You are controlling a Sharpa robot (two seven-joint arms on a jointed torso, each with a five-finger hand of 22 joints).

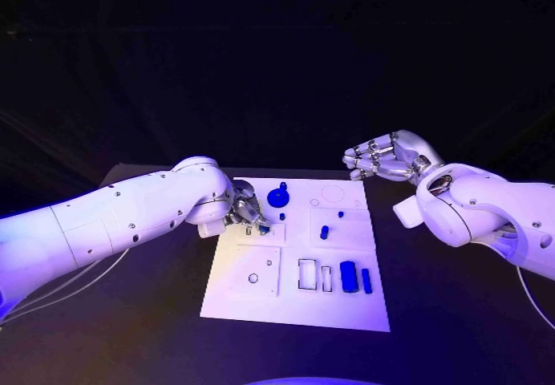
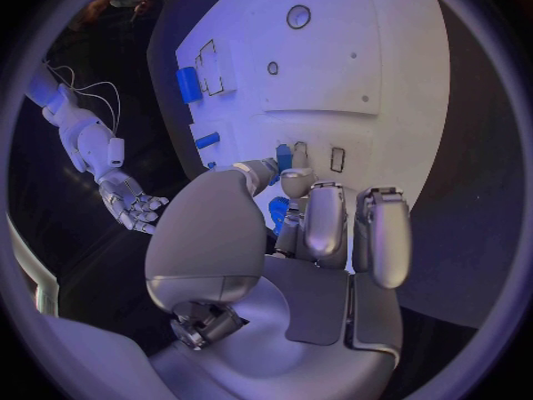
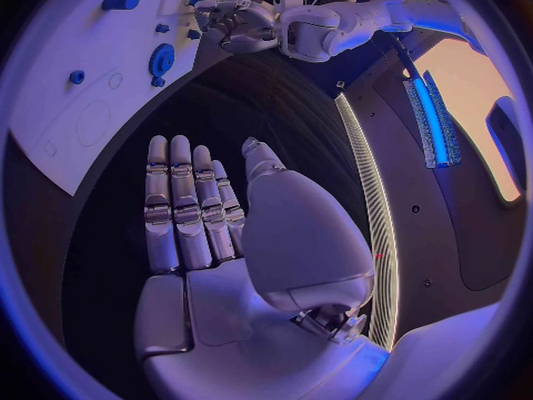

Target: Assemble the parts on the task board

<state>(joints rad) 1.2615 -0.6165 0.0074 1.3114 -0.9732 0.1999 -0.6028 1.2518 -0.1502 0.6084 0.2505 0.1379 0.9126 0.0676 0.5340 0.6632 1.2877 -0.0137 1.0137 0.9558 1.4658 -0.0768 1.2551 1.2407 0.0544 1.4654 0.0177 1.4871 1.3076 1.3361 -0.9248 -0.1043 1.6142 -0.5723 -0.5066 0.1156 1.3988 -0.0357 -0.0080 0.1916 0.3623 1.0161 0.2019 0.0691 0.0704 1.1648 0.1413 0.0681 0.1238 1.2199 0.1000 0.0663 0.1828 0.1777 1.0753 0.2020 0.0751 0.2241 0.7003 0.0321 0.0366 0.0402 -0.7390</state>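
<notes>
Left hand (image 1: 246, 212) sits at the task board's (image 1: 295, 309) far-left part, fingertips pinching a small blue part (image 2: 284, 156) just over a rectangular slot (image 2: 338, 159) — my right hand (image 1: 387, 158) hangs open, well off the far corner.

There is one white task board (image 1: 303, 301) on one black table (image 1: 463, 305). On the board I count about seven blue parts (image 1: 348, 277), one of them a round gear (image 1: 277, 196). Two hands are visible, left hand (image 1: 246, 212) and right hand (image 1: 385, 156).
</notes>
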